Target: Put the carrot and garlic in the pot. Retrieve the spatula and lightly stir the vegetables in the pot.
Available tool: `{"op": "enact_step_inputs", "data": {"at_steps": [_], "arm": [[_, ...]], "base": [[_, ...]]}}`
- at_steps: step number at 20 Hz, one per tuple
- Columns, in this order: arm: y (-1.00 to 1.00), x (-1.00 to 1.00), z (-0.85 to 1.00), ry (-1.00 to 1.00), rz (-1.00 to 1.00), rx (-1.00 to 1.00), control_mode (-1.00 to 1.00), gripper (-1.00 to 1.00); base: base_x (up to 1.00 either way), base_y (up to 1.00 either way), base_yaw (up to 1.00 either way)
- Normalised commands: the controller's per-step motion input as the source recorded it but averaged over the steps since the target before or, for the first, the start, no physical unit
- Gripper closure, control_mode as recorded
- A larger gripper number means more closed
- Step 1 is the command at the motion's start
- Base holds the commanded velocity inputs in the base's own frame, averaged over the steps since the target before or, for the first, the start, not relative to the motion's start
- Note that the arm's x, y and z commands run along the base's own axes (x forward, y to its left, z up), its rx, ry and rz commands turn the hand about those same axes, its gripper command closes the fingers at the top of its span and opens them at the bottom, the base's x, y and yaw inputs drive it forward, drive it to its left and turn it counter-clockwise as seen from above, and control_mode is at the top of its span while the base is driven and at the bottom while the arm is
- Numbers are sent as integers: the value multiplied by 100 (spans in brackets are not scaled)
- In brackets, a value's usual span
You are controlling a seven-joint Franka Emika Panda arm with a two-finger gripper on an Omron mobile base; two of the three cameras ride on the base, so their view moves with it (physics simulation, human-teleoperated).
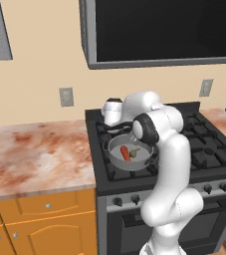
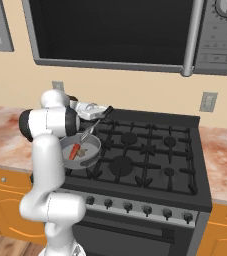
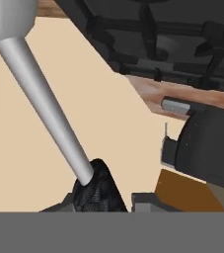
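Hand (image 2: 106, 111) closed on the spatula (image 2: 91, 130) handle, held above and behind the pot (image 2: 96, 147), blade slanting down into it, apparently to stir the carrot (image 2: 74, 151) and garlic (image 2: 83, 152) lying inside the pot.

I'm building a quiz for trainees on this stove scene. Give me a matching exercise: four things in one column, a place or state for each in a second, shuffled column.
Things:
1. carrot
2. garlic
3. pot
4. spatula

Places or states:
A. on the stove's front left burner
B. held in the gripper, slanting down toward the pot
C. orange-red, lying in the pot
D. small, beige, in the pot beside the carrot

Pairs: 1-C, 2-D, 3-A, 4-B
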Motion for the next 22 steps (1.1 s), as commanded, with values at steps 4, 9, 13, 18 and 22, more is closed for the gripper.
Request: {"op": "enact_step_inputs", "data": {"at_steps": [4,9,13,18,22], "arm": [[7,-8,-19,0,0,-3,-100,100],[43,-1,-24,-8,-2,-3,-100,100],[82,3,-2,-22,-14,0,-100,100],[28,4,-23,-5,-19,-2,-100,100],[10,0,-53,1,-16,-10,-100,100]], "base": [[0,0,0],[0,0,0],[0,0,0],[0,0,0],[0,0,0]]}}
